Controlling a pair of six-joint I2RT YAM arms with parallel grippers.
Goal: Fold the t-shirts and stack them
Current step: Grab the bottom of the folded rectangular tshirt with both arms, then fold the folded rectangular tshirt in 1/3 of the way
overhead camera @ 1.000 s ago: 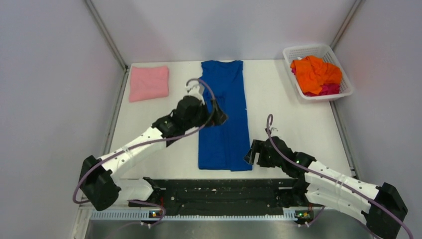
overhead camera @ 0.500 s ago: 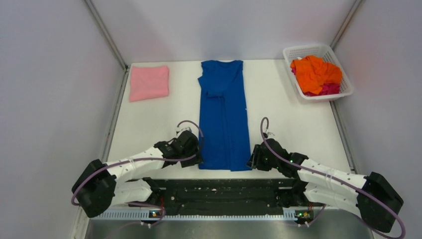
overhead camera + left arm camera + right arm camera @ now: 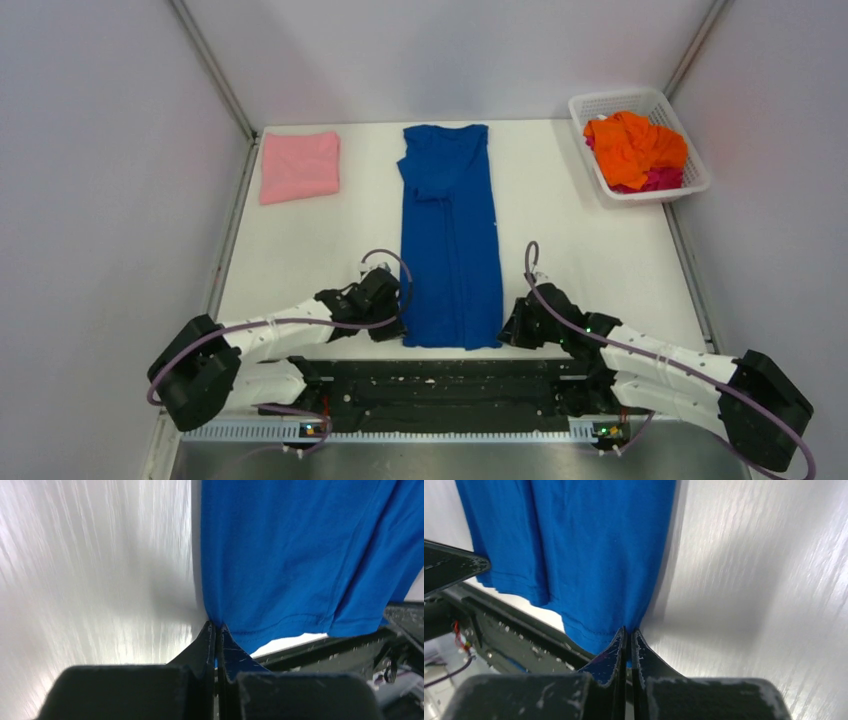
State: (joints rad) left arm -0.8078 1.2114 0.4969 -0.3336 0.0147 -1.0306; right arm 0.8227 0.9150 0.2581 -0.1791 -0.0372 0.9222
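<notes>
A royal-blue t-shirt [image 3: 450, 235] lies as a long narrow strip down the middle of the table, sides folded in, collar at the far end. My left gripper [image 3: 397, 331] is shut on its near left hem corner [image 3: 216, 625]. My right gripper [image 3: 505, 334] is shut on the near right hem corner [image 3: 628, 630]. Blue cloth [image 3: 300, 545] fills the upper right of the left wrist view, and blue cloth [image 3: 574, 545] fills the upper left of the right wrist view. A folded pink t-shirt [image 3: 299, 166] rests at the far left. Orange and magenta t-shirts [image 3: 634, 148] lie crumpled in the basket.
A white mesh basket [image 3: 597, 106] stands at the far right corner. Grey walls close in the table on both sides and behind. The black rail [image 3: 450, 385] with both arm bases runs along the near edge, right under the shirt's hem.
The left arm came back from the shirt's middle to the near left hem corner. The right arm shifted to the near right corner. Both grippers went from open to shut on the hem.
</notes>
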